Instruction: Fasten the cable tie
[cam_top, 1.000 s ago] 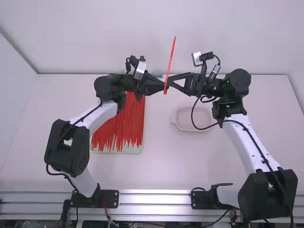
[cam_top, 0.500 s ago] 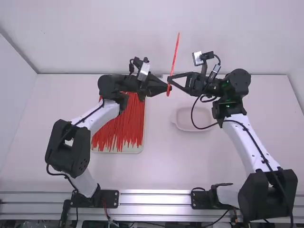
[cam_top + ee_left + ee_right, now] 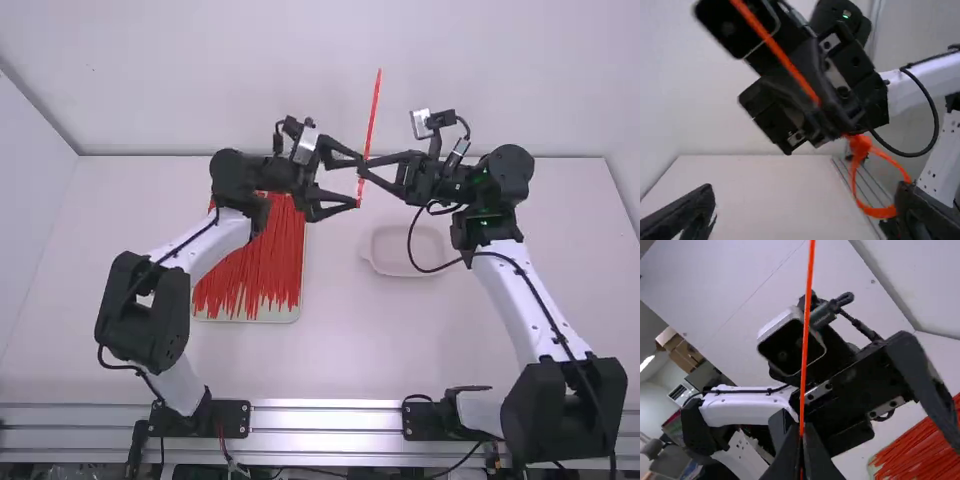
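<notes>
Though looped, cable tie (image 3: 372, 115) points upward.

- The right gripper (image 3: 842, 131), black, is clamped on an orange cable tie (image 3: 856, 172).
- From the right gripper's fingertips the tie's straight strap sticks up, crosswise to the gripper.
- On the other side of those fingertips the tie curls into a closed loop above the white table (image 3: 760, 192).
- The left gripper (image 3: 802, 220) has its fingers (image 3: 687, 212) spread wide, one just beside the loop, the other well apart from the right gripper.
- Behind the right gripper are a white arm link (image 3: 922, 82) and a looping black cable (image 3: 932, 120).
</notes>
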You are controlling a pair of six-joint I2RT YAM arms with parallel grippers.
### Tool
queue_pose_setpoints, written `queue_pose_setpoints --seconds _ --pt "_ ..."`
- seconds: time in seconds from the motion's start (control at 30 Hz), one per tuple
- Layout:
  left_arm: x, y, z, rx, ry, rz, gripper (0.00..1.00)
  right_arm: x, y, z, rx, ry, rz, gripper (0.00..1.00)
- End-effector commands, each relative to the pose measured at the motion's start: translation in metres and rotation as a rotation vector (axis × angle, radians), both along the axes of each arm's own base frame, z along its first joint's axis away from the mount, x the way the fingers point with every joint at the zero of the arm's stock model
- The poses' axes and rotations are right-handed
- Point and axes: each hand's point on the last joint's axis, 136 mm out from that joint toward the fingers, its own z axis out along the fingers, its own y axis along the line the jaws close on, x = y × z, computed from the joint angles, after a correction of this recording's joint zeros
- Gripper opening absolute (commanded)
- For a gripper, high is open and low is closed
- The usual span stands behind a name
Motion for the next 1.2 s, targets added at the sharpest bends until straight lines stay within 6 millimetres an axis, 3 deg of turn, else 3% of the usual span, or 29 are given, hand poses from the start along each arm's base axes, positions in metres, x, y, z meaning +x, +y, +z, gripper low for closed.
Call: queue_pose_setpoints --seconds 0.0,0.17,0.27,0.43,0.63,0.73,0.83,1.0,1.17 --pt "0.013 0.009 0.010 -0.025 -0.034 0.060 0.99 0.000 -0.012 0.018 0.004 -0.092 -0.046 0.00" --pt "0.041 0.024 0.012 -0.019 0.069 0.145 0.99 0.015 -0.036 0.018 -0.005 -0.130 -0.130 0.00" --pt "0.054 0.028 0.005 0.023 0.106 0.171 0.99 0.025 -0.047 0.009 -0.023 -0.115 -0.175 0.00" --pt "0.068 0.031 -0.021 0.099 0.193 0.207 0.99 0.054 -0.069 -0.040 -0.120 -0.018 -0.327 0.00" --pt "0.075 0.040 -0.056 0.176 0.243 0.246 0.99 0.069 -0.088 -0.095 -0.300 0.037 -0.473 0.00" --pt "0.084 0.046 -0.082 0.231 0.337 0.319 0.99 0.076 -0.103 -0.126 -0.429 0.097 -0.578 0.00" --pt "0.088 0.057 -0.118 0.332 0.420 0.401 0.99 0.083 -0.124 -0.173 -0.653 0.191 -0.720 0.00" --pt "0.085 0.066 -0.148 0.439 0.480 0.464 0.99 0.087 -0.130 -0.220 -0.833 0.276 -0.773 0.00" --pt "0.092 0.081 -0.174 0.520 0.565 0.559 0.99 0.095 -0.124 -0.260 -0.907 0.329 -0.748 0.00"
